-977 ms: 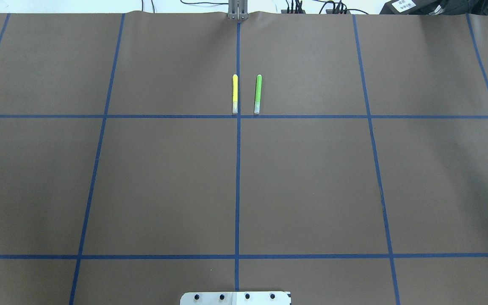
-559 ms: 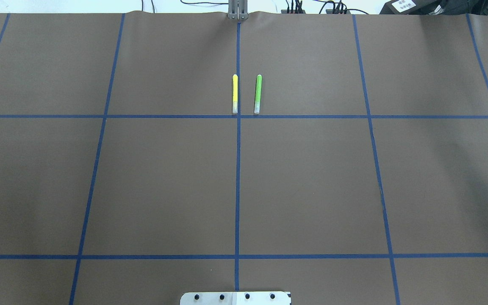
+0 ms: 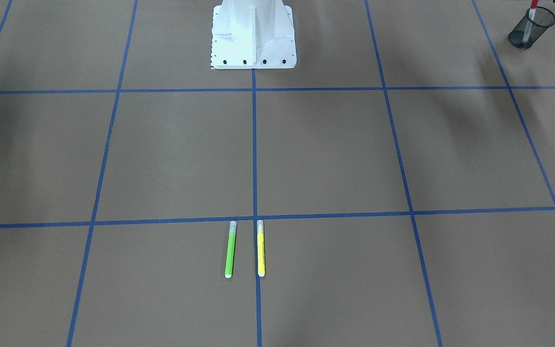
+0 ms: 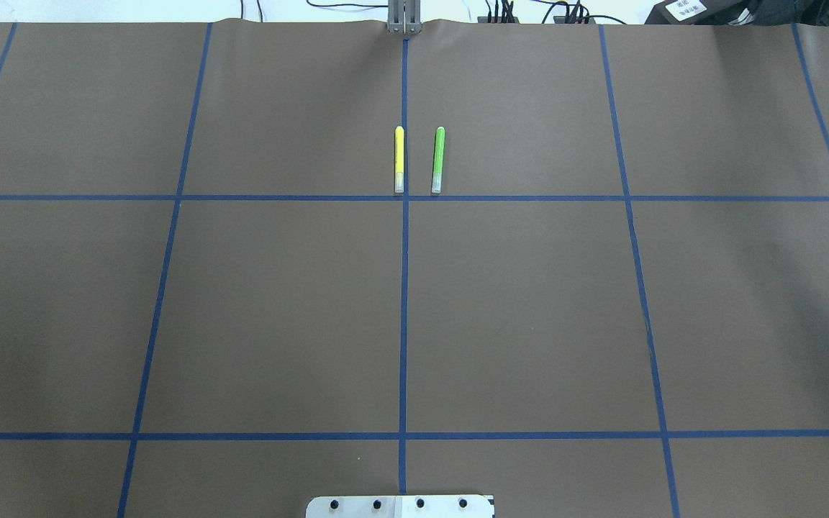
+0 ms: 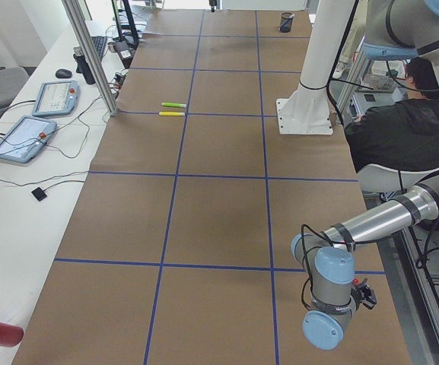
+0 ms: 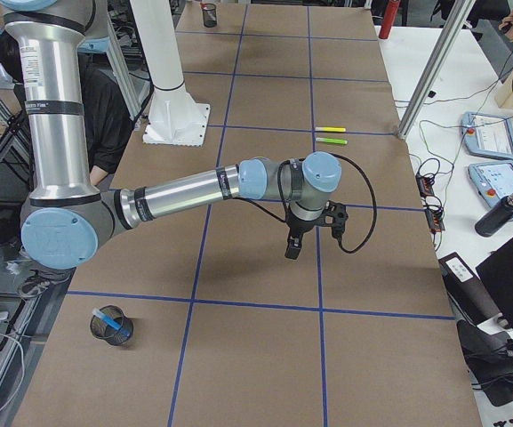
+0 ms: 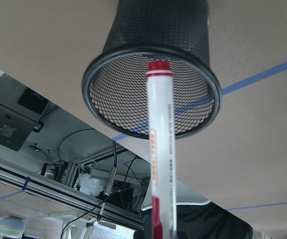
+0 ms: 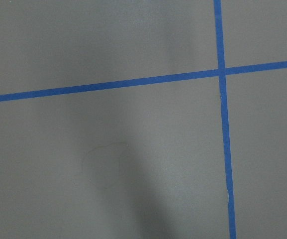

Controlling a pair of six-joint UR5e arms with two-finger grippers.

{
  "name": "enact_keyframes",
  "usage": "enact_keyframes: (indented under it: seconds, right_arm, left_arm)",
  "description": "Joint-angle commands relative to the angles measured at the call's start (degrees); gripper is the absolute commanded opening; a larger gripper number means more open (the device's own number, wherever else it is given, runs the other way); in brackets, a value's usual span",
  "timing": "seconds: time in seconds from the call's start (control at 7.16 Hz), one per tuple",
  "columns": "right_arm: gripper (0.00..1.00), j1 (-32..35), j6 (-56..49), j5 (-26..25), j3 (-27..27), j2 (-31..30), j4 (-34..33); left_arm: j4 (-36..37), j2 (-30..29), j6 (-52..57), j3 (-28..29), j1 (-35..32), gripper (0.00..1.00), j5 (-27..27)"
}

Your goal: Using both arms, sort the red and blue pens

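Note:
The red pen [image 7: 158,149], white-barrelled with red ends, hangs upright. Its lower end is down inside a black mesh cup [image 7: 133,30], the cup at the robot-side corner [image 3: 540,19] in the front view. My left gripper [image 5: 365,293] reaches sideways near the table edge and is opening to let go of the pen's upper end; its fingers are hidden. The blue pen [image 6: 114,318] stands in a second mesh cup [image 6: 105,334]. My right gripper [image 6: 292,252] hovers over bare table; it is wide open.
A yellow marker [image 4: 399,160] and a green marker [image 4: 437,160] lie side by side at the centre line on the far side of the table. The white robot base [image 3: 253,38] stands mid-table. A seated person [image 5: 402,129] is behind the robot.

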Motion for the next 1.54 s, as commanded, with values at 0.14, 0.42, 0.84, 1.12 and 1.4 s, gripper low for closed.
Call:
enact_keyframes:
  seconds: [0.14,0.42,0.84,1.12,1.4]
  right_arm:
    - [0.99,0.0,0.0,0.1,3.4,-0.8,-0.5]
    - [0.99,0.0,0.4,0.1,5.5,-1.5,-0.9]
    - [0.99,-0.3,0.8,0.1,6.7,-1.7,-0.4]
    - [0.99,-0.3,0.8,0.1,6.2,-1.2,-0.3]
    - [0.99,-0.3,1.8,-0.1,6.4,-0.2,-0.2]
  left_arm:
    - [-0.2,-3.4,0.8,0.0,0.0,1.00,-0.5]
    - [-2.1,-10.4,0.8,-2.3,0.0,1.00,-0.4]
    - [-6.7,-24.9,-4.1,-3.6,0.0,1.00,-0.3]
    - [-14.9,-30.2,-11.7,-7.3,0.4,1.00,0.2]
    - [-24.2,-31.4,-20.0,-9.9,0.4,1.00,0.5]
